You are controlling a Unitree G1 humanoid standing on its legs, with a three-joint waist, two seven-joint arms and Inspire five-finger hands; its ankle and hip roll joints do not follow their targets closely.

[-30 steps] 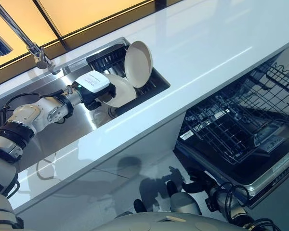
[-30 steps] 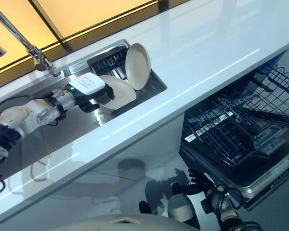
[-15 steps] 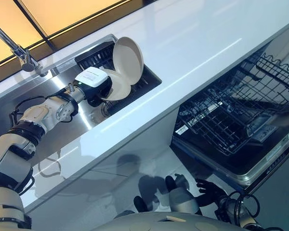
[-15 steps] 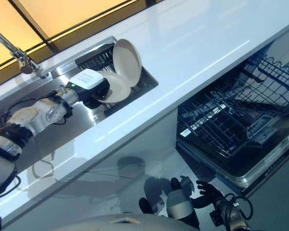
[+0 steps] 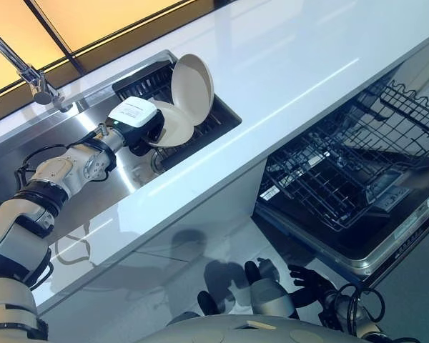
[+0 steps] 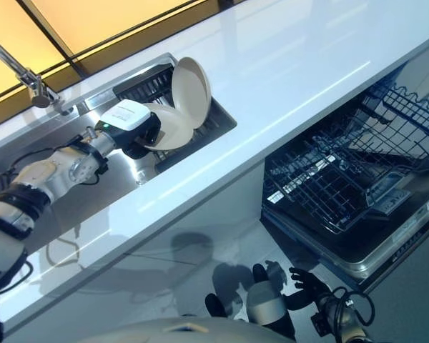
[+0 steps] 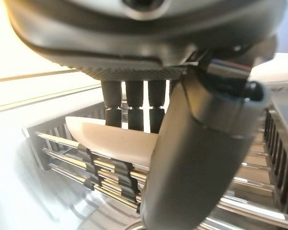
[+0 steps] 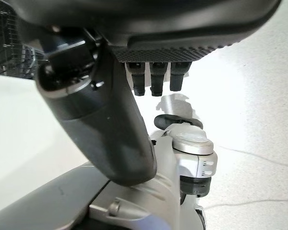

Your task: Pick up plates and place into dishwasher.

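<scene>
Left wrist view: left hand (image 7: 192,143) pinches plate (image 7: 115,139) over sink rack (image 7: 72,158); right hand (image 8: 110,120) relaxed, empty.

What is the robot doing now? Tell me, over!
Left robot hand pinching tilted plate in sink rack. Right robot hand low, open, holding nothing. Dishwasher rack open, no obstruction.

The table (image 5: 286,64) is smooth, glossy white. The sink (image 5: 93,161) and faucet (image 5: 28,68) are brushed, shiny metal. Both plates (image 5: 193,87) look glazed cream ceramic. The dishwasher rack (image 5: 343,171) is dark coated wire. The floor (image 8: 259,96) is pale and speckled.
</scene>
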